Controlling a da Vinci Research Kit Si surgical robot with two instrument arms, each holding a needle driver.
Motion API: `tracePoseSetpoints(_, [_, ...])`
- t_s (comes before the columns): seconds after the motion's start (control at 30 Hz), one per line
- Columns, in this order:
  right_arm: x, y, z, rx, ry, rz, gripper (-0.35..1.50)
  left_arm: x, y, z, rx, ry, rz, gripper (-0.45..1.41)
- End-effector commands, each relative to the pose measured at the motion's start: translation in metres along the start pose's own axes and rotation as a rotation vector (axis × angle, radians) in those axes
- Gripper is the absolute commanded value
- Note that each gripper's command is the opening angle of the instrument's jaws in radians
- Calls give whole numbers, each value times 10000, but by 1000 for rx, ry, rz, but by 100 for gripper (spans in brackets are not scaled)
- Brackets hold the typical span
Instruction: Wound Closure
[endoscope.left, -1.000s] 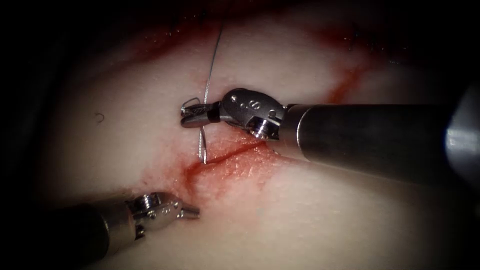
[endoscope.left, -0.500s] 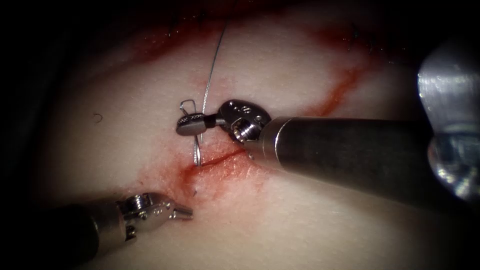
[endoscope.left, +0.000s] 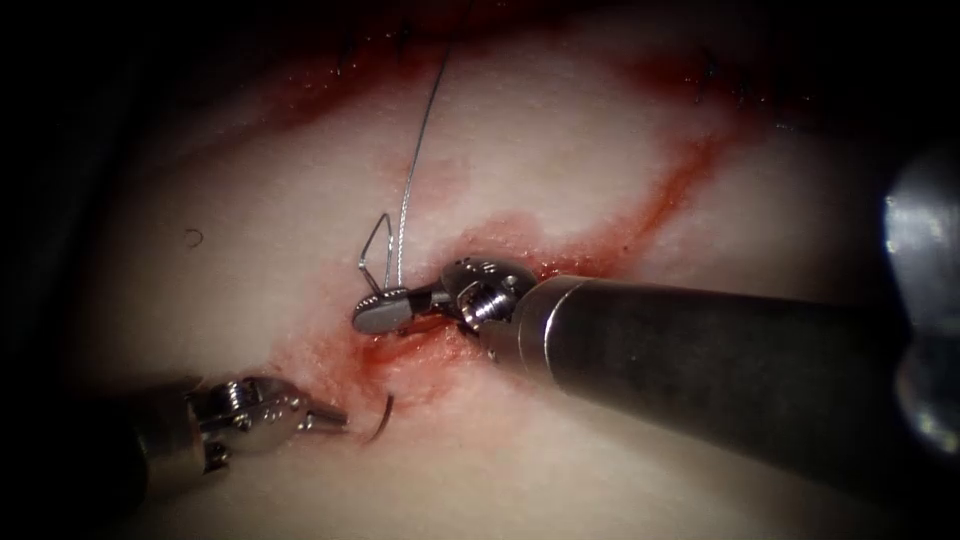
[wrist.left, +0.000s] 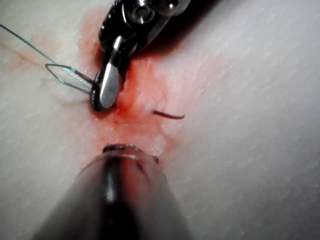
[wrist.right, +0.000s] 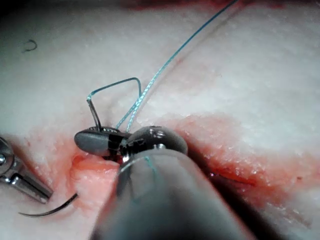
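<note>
Your needle (endoscope.left: 380, 420) is mostly buried: it sits in the tissue (endoscope.left: 620, 460) with just its dark curved tip poking out on the lower-left side of the cut (endoscope.left: 410, 350), right beside your left tool (endoscope.left: 330, 418). That left tool's jaws look closed down to a point and hold nothing, with the needle tip just off them. Over to the right, your right tool (endoscope.left: 380, 312) is clamped shut on the needle's tail end, pressed down right at the cut, with its shaft running off to the right. The thread (endoscope.left: 415, 150) makes a small kinked loop just above those jaws, then climbs away up and back. Red fluid (endoscope.left: 640, 225) stains the pale tissue around the cut and streaks off up to the right.
</note>
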Motion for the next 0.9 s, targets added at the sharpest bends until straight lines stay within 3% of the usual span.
tracePoseSetpoints(0.03, [-12,5,12,8,-12,10,-35,1,0,8,-1,0,1,2])
tracePoseSetpoints(0.17, [-22,7,7,8,-12,38,-35,1,-1,5,-2,14,0,0])
tracePoseSetpoints(0.23, [-12,10,-3,-20,71,49,-33,3,-3,3,1,32,-2,-3])
tracePoseSetpoints(0.3, [-2,13,-11,-23,112,0,14,5,-6,3,5,55,-5,-3])
tracePoseSetpoints(0.33, [8,16,-20,-30,128,-61,68,6,-9,4,12,84,-12,-5])
tracePoseSetpoints(0.43, [23,23,-40,-40,135,-135,111,4,-20,11,-31,178,18,-6])
tracePoseSetpoints(0.7, [45,32,-116,-149,143,-326,121,13,-32,30,-49,304,184,4])
tracePoseSetpoints(0.9, [56,17,-157,-142,127,-383,128,29,-30,26,-50,369,233,19])
